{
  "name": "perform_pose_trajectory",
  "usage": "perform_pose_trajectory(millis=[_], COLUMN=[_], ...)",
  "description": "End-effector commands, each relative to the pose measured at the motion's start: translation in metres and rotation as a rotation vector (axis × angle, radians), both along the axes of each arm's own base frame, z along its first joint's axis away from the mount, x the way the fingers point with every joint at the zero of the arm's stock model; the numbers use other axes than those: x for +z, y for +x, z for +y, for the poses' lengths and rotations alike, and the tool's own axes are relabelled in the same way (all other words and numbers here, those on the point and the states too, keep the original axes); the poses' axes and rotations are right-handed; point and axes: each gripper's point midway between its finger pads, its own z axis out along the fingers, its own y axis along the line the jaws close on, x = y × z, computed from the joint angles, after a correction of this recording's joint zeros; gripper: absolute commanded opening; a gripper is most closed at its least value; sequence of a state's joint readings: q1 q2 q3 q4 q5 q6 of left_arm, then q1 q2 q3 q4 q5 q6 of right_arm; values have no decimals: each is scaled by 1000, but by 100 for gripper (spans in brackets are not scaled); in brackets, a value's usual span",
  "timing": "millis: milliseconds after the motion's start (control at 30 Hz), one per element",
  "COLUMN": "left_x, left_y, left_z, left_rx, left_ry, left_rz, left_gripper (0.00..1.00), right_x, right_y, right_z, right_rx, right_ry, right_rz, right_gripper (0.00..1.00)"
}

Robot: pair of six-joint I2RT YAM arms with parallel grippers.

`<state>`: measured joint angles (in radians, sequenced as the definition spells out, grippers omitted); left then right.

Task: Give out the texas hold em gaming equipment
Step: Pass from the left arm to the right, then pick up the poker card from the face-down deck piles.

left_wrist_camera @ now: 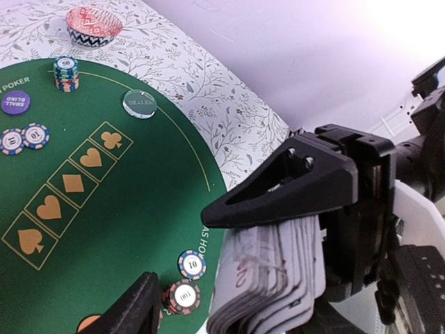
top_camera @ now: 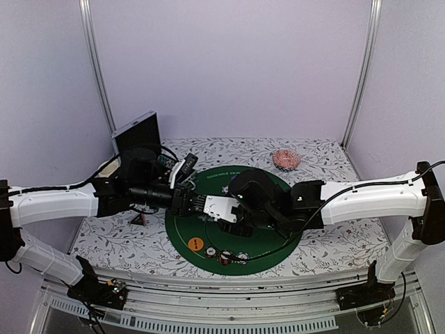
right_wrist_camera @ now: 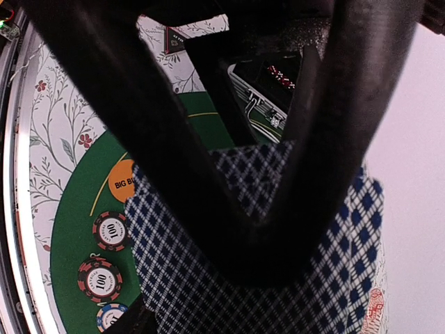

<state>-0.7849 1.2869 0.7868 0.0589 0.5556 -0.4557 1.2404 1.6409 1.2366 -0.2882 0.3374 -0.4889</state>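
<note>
Where both arms meet above the white floral-print cloth [top_camera: 334, 243] of the table, the work takes place over the round green felt poker mat [top_camera: 182, 229].

Right gripper [top_camera: 240, 217]: closed on the deck of blue-and-white checked playing cards [top_camera: 221, 207], holding it clear of the mat near the mat's centre.

Left gripper [left_wrist_camera: 177, 250]: jaws well apart, with one finger lying over the deck's free end and the other below and apart from it. Nothing is clamped. Whether the upper finger touches the top card cannot be told.

Hazards, as judged from this position:

1. Fanned deck. The card edges are splayed at the free end, so a pinch from the left jaws may take several cards, or none.
2. Spill. The deck appears to be held at one end only, so a push from the left finger could lever cards out of the right jaws onto the mat.
3. Scatter. The red-and-black striped chip [left_wrist_camera: 184, 297] and the blue-and-white striped chip [left_wrist_camera: 192, 264] lie just below the deck, where a low pass by the lower finger would shove them. The small orange round disc [top_camera: 196, 243] lies near them.
</note>
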Motion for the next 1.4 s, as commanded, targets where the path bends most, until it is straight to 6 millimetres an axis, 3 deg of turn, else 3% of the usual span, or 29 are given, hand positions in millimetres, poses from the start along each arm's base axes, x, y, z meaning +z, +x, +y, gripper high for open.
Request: perform_pose_trajectory(millis=[0,267,633,833,1067,1367], left_x=[1,6,7,14,11,5], left_y=[16,18,16,4,11,21], left_z=[8,20,24,15,5,22], left_rx=[73,118,117,41,46,137], left_ry=[54,87,102,43,35,106], left_rz=[-61,-105,-115,-107,-94,-128], left_gripper=[57,54,58,64,68,59], right_x=[19,19,18,16,18,19], right_y=[2,6,6,7,7,9], right_z=[0,-4,-5,-3,0,-6], right_rx=[-8,-18,-20,-17,-12,-23], right_ry=[57,60,57,54,56,56], right_rz=[-2,4,7,11,9,11], right_gripper=[54,54,53,53,53,53])
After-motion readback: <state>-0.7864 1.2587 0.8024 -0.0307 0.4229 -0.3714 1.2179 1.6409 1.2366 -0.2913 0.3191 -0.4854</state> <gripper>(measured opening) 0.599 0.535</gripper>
